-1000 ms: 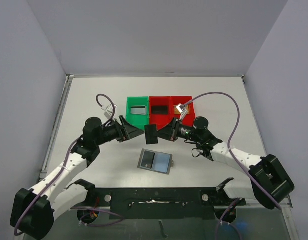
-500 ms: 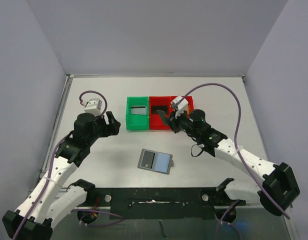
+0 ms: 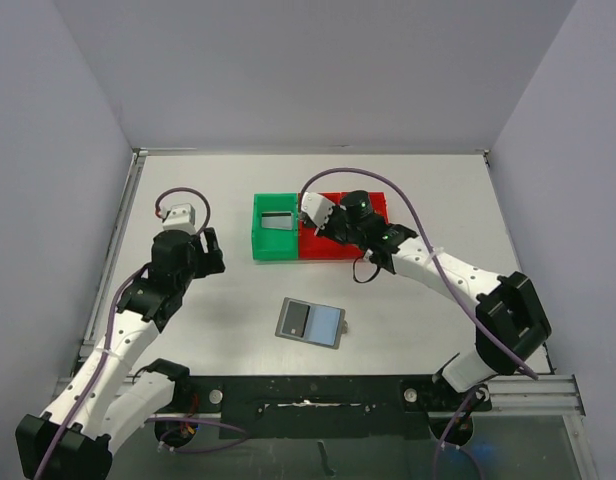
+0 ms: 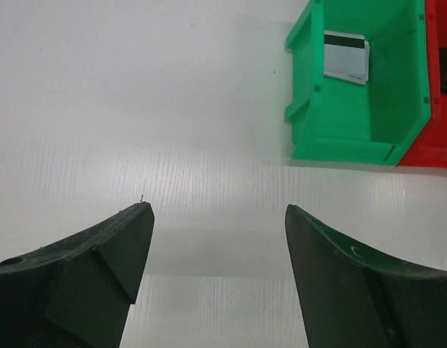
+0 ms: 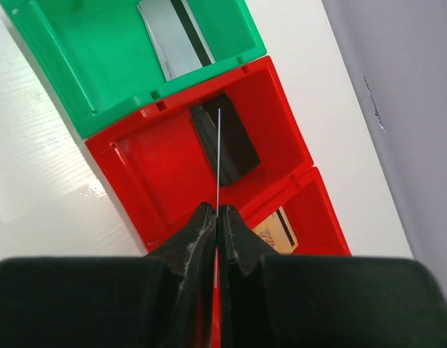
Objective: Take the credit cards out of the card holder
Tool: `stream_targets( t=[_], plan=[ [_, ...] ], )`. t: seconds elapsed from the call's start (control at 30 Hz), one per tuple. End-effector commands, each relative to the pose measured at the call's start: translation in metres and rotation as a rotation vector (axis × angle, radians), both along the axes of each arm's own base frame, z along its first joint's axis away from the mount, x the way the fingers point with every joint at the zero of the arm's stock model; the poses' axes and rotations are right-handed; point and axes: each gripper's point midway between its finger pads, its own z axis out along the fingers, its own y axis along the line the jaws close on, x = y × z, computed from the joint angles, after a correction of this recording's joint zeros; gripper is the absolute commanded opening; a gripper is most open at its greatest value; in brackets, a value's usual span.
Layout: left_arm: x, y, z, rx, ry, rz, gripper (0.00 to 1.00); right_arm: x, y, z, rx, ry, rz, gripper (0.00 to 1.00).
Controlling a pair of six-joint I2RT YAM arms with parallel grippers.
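Observation:
The card holder [image 3: 311, 322] lies open and flat on the table near the front, dark grey on its left, bluish on its right. My right gripper [image 5: 218, 209] is shut on a thin credit card [image 5: 218, 159], seen edge-on and hanging over the middle red bin [image 5: 151, 167]. A black card [image 5: 225, 138] lies in that bin. A silvery card [image 5: 176, 36] lies in the green bin [image 5: 100, 65]. From above, the right gripper [image 3: 328, 230] sits over the red bins. My left gripper [image 4: 218, 209] is open over bare table, left of the green bin [image 4: 339, 145].
A second red bin [image 5: 321, 217] at the right end holds a beige card [image 5: 278, 233]. The three bins stand in a row at the table's middle back [image 3: 258, 240]. The enclosure's grey walls stand on three sides.
The right arm has carried the card from above the table's middle back to over the red bin. The left arm has drawn away to the left, still open.

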Motion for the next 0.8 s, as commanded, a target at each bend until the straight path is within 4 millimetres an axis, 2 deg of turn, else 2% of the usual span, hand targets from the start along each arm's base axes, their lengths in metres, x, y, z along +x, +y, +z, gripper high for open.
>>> stream_targets(
  t=[0.0,0.2,0.53,0.77],
  plan=[
    [0.010,0.003,0.026,-0.008,-0.104,0.020,0.73,0.025,0.003,0.008,-0.109,-0.091,0.075,0.00],
    [0.010,0.004,0.029,0.012,-0.116,0.001,0.73,0.051,0.014,-0.009,-0.177,-0.099,0.088,0.00],
    [0.009,0.005,0.030,0.027,-0.131,-0.017,0.73,0.098,0.017,-0.032,-0.295,-0.187,0.102,0.00],
    [0.008,0.001,0.033,0.021,-0.145,-0.044,0.73,0.123,0.023,-0.032,-0.364,-0.252,0.139,0.00]
  ],
)
